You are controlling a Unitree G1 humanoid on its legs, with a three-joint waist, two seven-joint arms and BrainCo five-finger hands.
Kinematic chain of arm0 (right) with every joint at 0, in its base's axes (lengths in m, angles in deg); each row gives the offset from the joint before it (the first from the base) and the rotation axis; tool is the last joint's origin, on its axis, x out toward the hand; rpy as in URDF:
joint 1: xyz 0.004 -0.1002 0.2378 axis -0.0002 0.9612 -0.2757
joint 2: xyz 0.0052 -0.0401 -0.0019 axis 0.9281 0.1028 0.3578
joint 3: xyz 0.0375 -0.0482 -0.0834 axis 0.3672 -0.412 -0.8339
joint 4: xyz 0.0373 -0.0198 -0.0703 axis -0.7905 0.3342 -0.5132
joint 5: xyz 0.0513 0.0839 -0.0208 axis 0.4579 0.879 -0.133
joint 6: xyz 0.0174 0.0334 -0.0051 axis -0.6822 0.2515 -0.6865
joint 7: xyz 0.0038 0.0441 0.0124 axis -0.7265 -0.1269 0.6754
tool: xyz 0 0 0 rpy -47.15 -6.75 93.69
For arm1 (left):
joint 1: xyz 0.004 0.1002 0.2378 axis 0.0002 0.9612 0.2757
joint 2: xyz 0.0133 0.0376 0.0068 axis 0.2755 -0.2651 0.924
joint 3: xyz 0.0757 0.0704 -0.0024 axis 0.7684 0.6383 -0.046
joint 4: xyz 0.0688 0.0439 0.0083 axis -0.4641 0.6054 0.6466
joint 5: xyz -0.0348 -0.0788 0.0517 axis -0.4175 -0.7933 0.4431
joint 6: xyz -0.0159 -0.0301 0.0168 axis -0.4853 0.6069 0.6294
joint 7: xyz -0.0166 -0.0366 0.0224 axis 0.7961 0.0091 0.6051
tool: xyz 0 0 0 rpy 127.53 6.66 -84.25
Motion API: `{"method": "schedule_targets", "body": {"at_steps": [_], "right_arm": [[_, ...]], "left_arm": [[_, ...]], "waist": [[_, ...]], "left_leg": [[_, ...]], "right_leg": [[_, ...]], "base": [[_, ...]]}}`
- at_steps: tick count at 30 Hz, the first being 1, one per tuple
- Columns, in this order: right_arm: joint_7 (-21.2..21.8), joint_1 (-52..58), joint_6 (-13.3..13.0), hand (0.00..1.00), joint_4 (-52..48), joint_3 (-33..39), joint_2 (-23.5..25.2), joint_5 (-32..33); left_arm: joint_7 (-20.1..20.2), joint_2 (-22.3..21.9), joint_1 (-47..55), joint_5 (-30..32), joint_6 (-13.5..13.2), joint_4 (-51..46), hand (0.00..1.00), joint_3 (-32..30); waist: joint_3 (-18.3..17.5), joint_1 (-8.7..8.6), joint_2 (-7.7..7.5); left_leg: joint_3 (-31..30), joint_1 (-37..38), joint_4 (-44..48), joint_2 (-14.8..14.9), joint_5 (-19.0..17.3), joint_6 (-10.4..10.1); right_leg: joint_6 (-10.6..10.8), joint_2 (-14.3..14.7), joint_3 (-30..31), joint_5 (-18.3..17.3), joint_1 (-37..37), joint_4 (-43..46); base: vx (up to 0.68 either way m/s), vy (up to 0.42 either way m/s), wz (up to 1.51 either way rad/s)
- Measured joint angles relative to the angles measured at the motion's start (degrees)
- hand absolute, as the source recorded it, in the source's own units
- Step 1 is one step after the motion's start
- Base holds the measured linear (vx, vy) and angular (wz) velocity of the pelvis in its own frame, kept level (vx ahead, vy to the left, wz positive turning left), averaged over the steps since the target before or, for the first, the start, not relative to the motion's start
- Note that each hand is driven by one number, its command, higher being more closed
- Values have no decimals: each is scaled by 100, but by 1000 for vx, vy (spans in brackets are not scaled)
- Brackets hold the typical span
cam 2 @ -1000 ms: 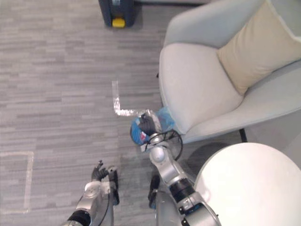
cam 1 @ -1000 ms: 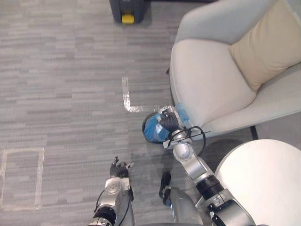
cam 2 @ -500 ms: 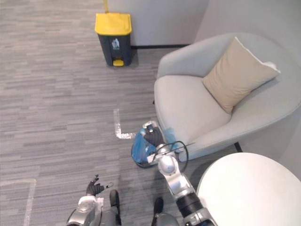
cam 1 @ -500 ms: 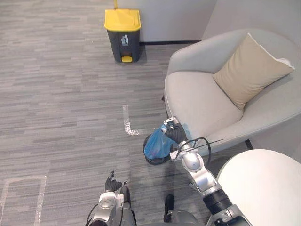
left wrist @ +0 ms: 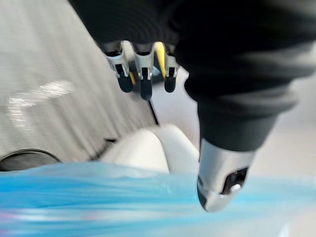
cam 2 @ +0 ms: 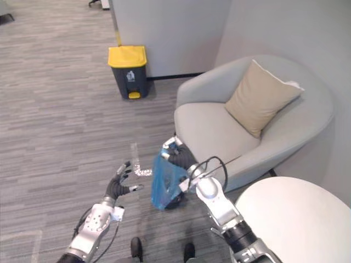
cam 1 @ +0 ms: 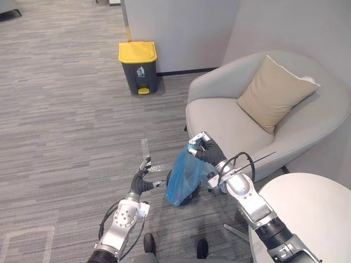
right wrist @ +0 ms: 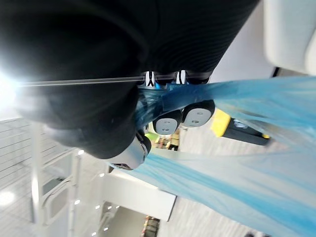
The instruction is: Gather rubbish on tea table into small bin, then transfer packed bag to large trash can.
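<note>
Here we see the right hand (cam 1: 204,150), near the middle of the left eye view, with its fingers curled tight round the gathered top of a blue plastic rubbish bag (cam 1: 184,178). The bag hangs from that grip, clear of the floor, its translucent body sagging down and a little to the left of the hand. In the right wrist view the blue film is bunched between the dark fingertips (right wrist: 197,114) and the palm, and it stretches away from them in taut folds. Beneath and just behind the bag's lower end we can make out the dark rim of the small bin (cam 1: 193,198), standing on the grey carpeted floor (cam 1: 66,126) beside the front of a pale grey armchair (cam 1: 230,118). A beige cushion (cam 1: 271,93) leans against the armchair's back, in the upper right of the frame. The left hand (cam 1: 141,181) is held just to the left of the bag, lower centre of the frame, with its fingers straight and spread and its thumb apart; it holds nothing, and we cannot tell whether a fingertip touches the film. The large trash can (cam 1: 139,67), dark with a yellow lid, stands against the wall in the upper left of the frame, well apart from the bag. A white tape mark (cam 1: 145,150) lies on the floor between them. The round white tabletop (cam 1: 312,219) fills the lower right corner.
</note>
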Motion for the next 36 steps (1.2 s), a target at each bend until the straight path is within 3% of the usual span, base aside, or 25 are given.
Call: {"method": "schedule_targets", "body": {"at_steps": [5,12,22,30,31,36], "right_arm": [[198,-211,-34,100,-393,-97,-196,615],[368,-512,-45,100,-697,-453,-194,1213],[404,-726,-27,100,-814,-736,434,1455],[375,-944,25,100,-547,-983,824,1622],[363,-1010,29,100,-548,-1034,832,1685],[355,-1040,30,100,-548,-1124,1059,2021]], "left_arm": [[224,316,-395,299,-90,-92,0,424],[332,321,-890,549,-138,-77,0,938],[219,-522,-1010,773,-118,1209,0,1098],[57,-906,-1024,896,31,2126,0,1239],[32,-935,-1024,975,47,2230,100,1249],[-146,-1065,-1054,1102,162,2471,100,1243]], "waist": [[-34,-76,-13],[-75,-168,-31],[-149,-268,-81],[-257,-273,-146],[-258,-274,-146],[-260,-280,-148]], "left_leg": [[132,69,-12,36,-3,-5],[300,137,-13,35,-3,-6],[462,180,-14,39,-5,-8],[533,202,-14,39,-5,-8],[536,207,-14,37,-5,-8],[538,222,-15,43,-34,-50]], "right_leg": [[-21,42,140,55,11,-60],[-19,47,305,111,-9,-73],[5,51,501,163,-83,-56],[4,51,567,191,-104,-50],[11,51,569,191,-101,-49],[31,47,571,173,-94,-38]], "base": [[-8,-5,-15],[1,2,-12],[-3,-2,-9],[9,-5,-4],[0,0,0],[0,0,0]]}}
